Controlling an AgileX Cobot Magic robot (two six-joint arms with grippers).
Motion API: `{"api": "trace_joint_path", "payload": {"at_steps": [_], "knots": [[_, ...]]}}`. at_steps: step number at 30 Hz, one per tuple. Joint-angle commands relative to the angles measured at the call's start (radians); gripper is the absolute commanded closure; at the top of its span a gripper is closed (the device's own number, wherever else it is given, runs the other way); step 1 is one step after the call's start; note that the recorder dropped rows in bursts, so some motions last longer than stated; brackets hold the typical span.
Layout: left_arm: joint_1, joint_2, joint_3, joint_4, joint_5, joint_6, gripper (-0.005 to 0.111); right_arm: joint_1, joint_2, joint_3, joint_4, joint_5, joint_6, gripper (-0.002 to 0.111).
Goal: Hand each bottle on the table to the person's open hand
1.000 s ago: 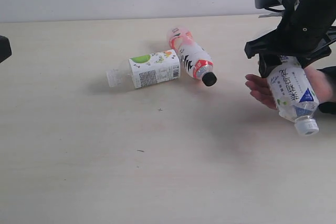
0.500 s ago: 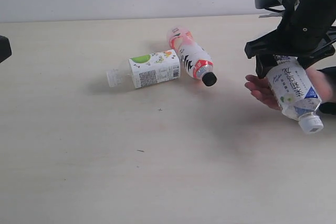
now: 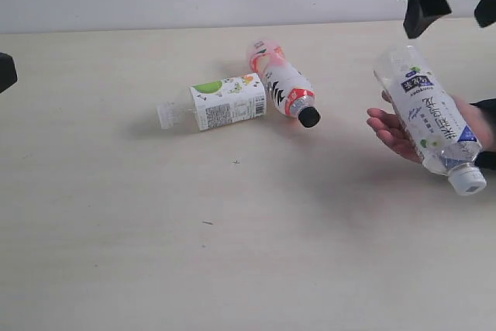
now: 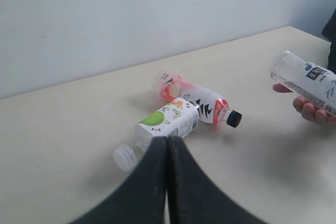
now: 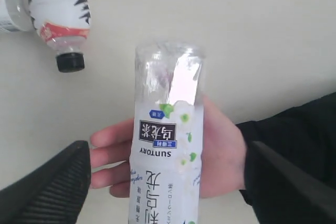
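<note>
The right fingers gape empty above the clear white-capped plastic bottle in the bare palm. The left fingers press together.

Right fingers: cut off by the top edge.
Person's hand: palm hidden under the held bottle.
Left fingers: the bottom edge cuts them off.
</note>
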Motion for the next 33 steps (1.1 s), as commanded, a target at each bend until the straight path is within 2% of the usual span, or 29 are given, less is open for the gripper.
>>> {"api": "trace_joint_path", "payload": {"at_steps": [1, 8, 13, 16, 19, 23, 33], "knots": [[0.002, -0.005, 0.003, 0.004, -0.006, 0.0, 0.106, -0.004, -0.107, -0.013, 0.02, 0.016, -0.038, 0.032], [0.002, -0.005, 0.003, 0.004, -0.006, 0.0, 0.106, -0.004, -0.254, -0.013, 0.028, 0.076, -0.063, 0.032], [0.002, -0.005, 0.003, 0.004, -0.006, 0.002, 0.106, -0.004, -0.316, -0.013, 0.136, 0.08, -0.109, 0.037], [0.002, -0.005, 0.003, 0.004, -0.006, 0.002, 0.106, -0.004, -0.339, -0.013, 0.265, 0.086, -0.195, 0.051], [0.002, -0.005, 0.003, 0.004, -0.006, 0.002, 0.106, -0.004, -0.347, -0.013, 0.343, 0.079, -0.275, 0.071], [0.002, -0.005, 0.003, 0.004, -0.006, 0.002, 0.106, -0.004, -0.347, -0.013, 0.357, 0.079, -0.31, 0.107], [0.002, -0.005, 0.003, 0.004, -0.006, 0.002, 0.106, -0.004, -0.347, -0.013, 0.422, 0.075, -0.362, 0.108]]}}
